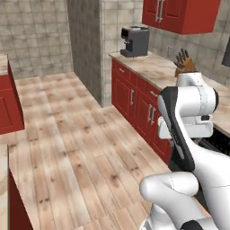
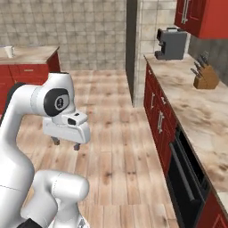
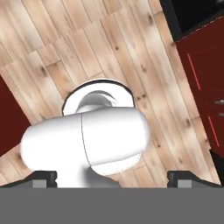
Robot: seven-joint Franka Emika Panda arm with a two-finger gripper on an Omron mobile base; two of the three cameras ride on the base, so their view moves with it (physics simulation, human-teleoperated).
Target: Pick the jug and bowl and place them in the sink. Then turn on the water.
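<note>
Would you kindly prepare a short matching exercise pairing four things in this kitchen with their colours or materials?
Things:
1. boxy coffee machine
2. angled knife block
3. lower cabinet doors
4. plank floor

Descriptions:
A. glossy red
B. grey
C. pale wood planks
D. tan wood with dark handles

Pairs: 1-B, 2-D, 3-A, 4-C

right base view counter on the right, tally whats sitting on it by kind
coffee machine: 1
knife block: 1
total: 2
</note>
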